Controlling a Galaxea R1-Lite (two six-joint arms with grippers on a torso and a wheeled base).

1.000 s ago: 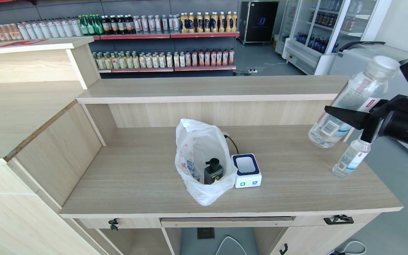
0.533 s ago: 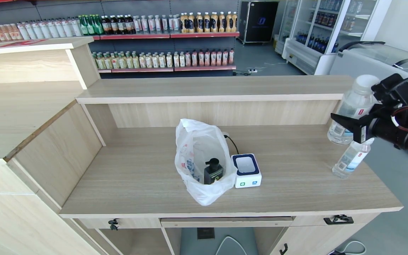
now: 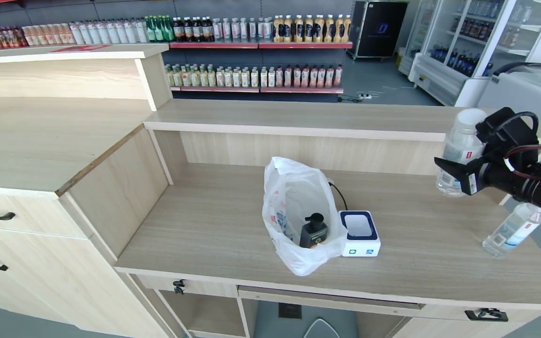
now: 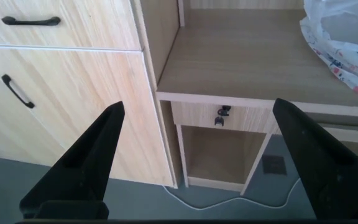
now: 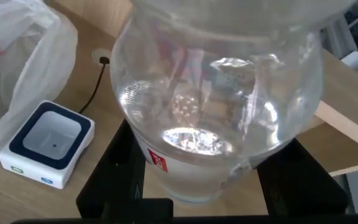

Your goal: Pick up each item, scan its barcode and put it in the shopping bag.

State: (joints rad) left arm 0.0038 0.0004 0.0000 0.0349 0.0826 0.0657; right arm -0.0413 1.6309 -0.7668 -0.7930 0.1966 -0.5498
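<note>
My right fingers (image 3: 451,169) clamp the bottle's (image 3: 461,140) body, label free for the scanner (image 3: 359,226) well aside; my left fingers (image 4: 84,167) gape empty.

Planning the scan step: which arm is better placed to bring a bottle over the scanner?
Right. The right hand grips the water bottle above the counter's right end, on the scanner's side. The left hand is open and empty, high in front of the cabinet drawers.

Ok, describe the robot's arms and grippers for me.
Left gripper: two matte black fingers tapering to points. Right gripper: the same black, on a black cylindrical right arm with a white ring and red and black cables at the wrist.
</note>
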